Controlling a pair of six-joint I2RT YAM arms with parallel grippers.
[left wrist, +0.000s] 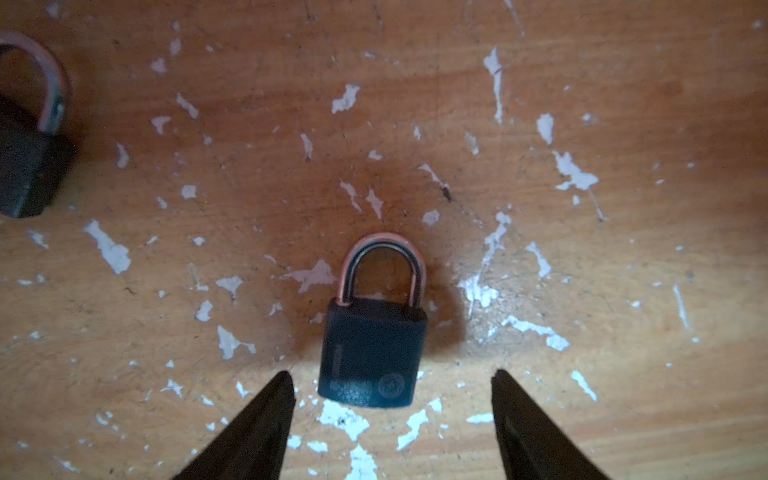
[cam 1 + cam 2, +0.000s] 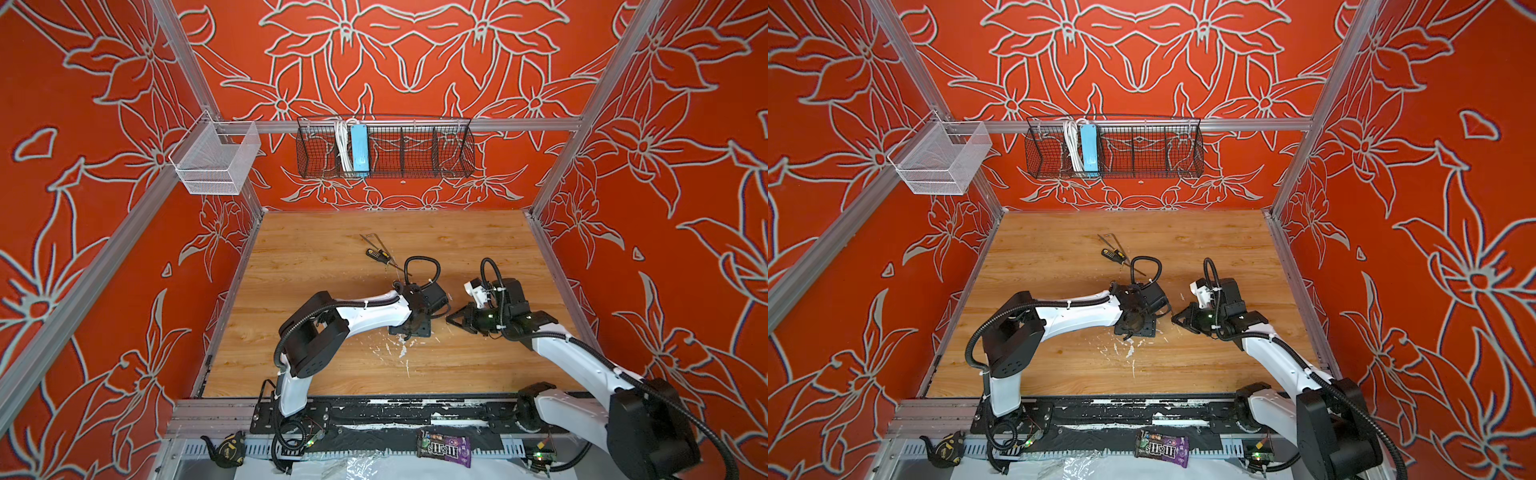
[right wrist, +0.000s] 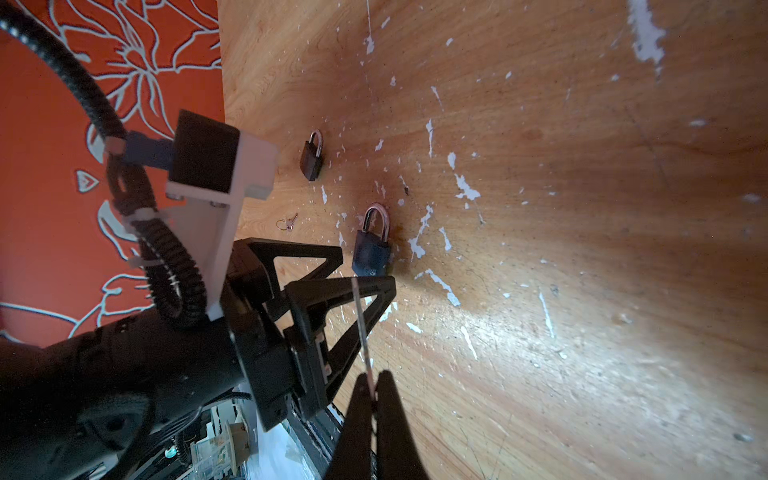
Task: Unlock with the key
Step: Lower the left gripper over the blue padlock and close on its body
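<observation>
Left fingers (image 1: 266,415) stand wide apart, empty. Right gripper (image 3: 371,376) pinches a thin key (image 3: 360,324), edge-on and indistinct; second padlock (image 1: 25,166) is cropped. Padlock (image 1: 374,353) lies flat between the left fingertips, untouched.

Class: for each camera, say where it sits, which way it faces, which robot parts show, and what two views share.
Both top views: high above the arm bases, looking down across the table toward the back wall; left arm and right arm show.
Left wrist: on the left arm, facing straight down at the padlock; open left hand shows.
Right wrist: on the right arm, looking low across the table; right hand pinching a thin strip shows, plus left hand.
Shared: both wrist views show that padlock.
</observation>
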